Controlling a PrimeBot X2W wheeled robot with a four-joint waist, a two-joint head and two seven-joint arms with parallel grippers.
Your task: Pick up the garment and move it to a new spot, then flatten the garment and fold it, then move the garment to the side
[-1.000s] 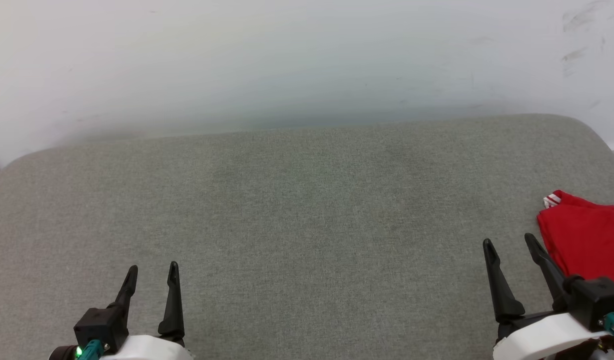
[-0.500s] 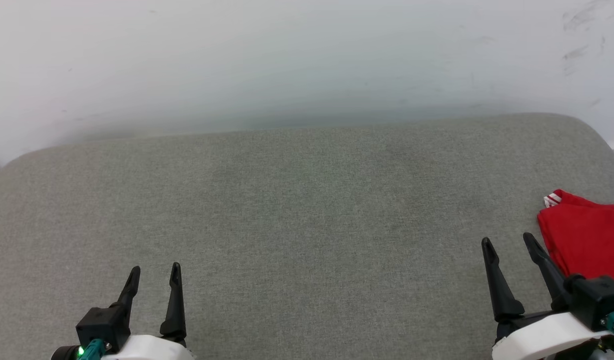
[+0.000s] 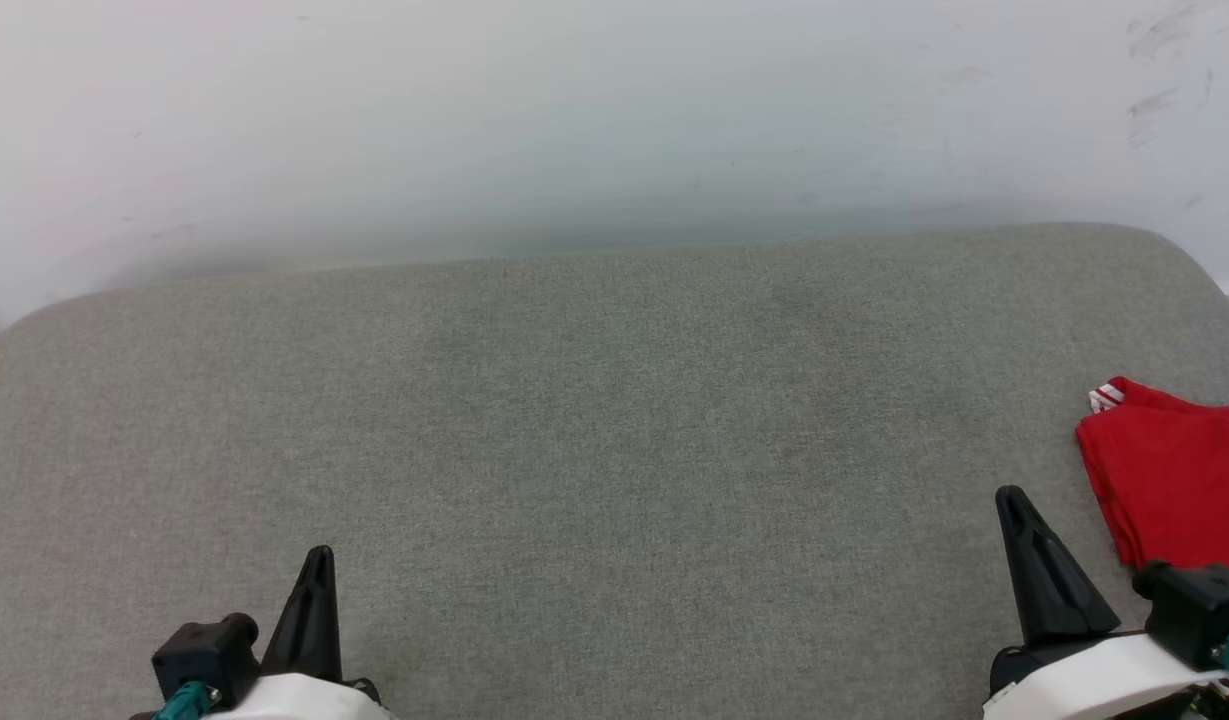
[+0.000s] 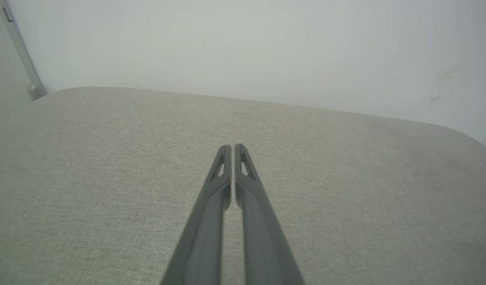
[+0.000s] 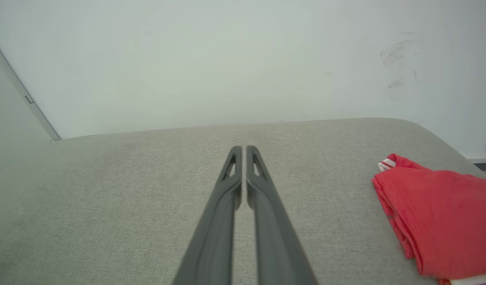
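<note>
Grey woven cushion (image 3: 614,420), round-cornered, lies open from frame left to centre, against a scuffed white wall (image 3: 574,110). The garment (image 3: 1174,480), folded red cloth with striped trim, sits at the right edge, and the right wrist view shows its stacked layers. Left gripper (image 3: 317,556), lower left, and right gripper (image 3: 1010,497), lower right: fingers together, empty.

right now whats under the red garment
The garment lies folded on the grey padded surface, which shows around it. Whether anything else lies beneath is hidden by the cloth.
</note>
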